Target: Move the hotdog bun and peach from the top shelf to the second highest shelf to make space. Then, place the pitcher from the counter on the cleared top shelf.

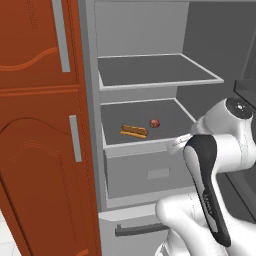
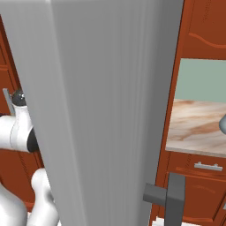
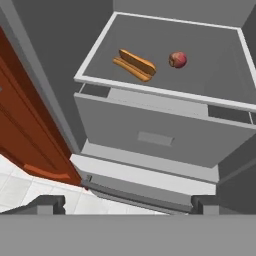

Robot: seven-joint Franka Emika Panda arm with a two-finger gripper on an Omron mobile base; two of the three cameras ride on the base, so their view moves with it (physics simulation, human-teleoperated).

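Hovering open pincer (image 3: pixel 128 202) facing fridge (image 3: pixel 150 135)

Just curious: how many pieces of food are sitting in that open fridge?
2: a hotdog bun and a peach, side by side but apart on the same lower shelf. Lower compartments could hide more.

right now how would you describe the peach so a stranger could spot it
Look inside the open grey fridge: two flat shelves, the upper one bare. On the lower shelf lie two things; the peach is the tiny round red ball right of the long tan hotdog bun.
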